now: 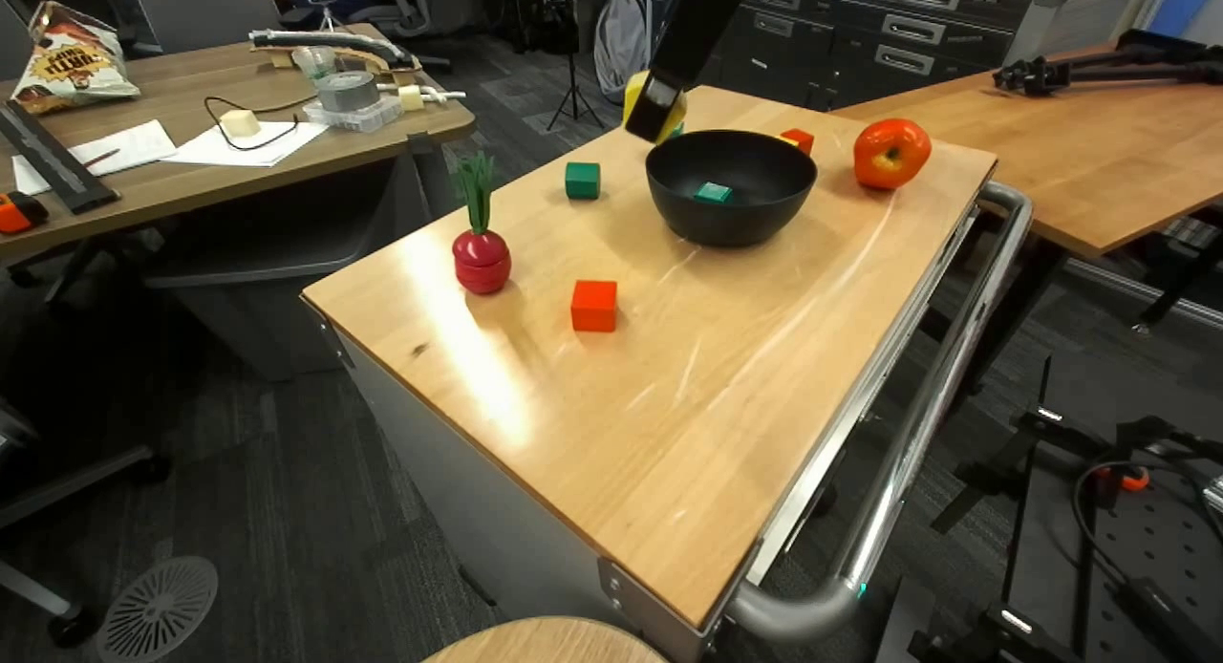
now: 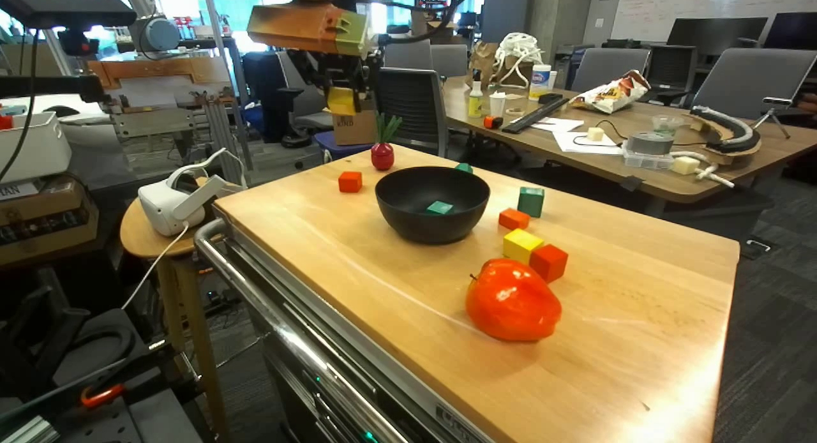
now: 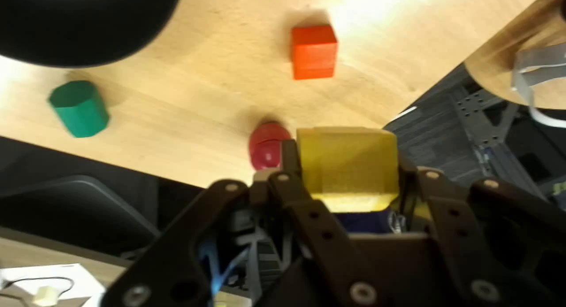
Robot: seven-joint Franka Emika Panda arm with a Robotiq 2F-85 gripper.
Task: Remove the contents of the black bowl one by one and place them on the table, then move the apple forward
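Yellow block (image 3: 348,165), nearest in the wrist view, is gripped in half-parted jaws, 11 o'clock from the bowl (image 2: 433,231) (green piece (image 2: 440,208) inside, apple (image 2: 514,300) at 5 o'clock) in an exterior view; unloading seems in hand, next wanting lowering to desk (image 2: 629,309), release.

Pincer (image 3: 348,163): raised, clamped | aim: downward | fingers (image 3: 290,156): partway apart

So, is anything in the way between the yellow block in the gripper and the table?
I see nothing in the air between the held yellow block and the table. But the dark red toy radish stands on it, partly hidden behind the gripper in the wrist view, so lowering there might knock it.
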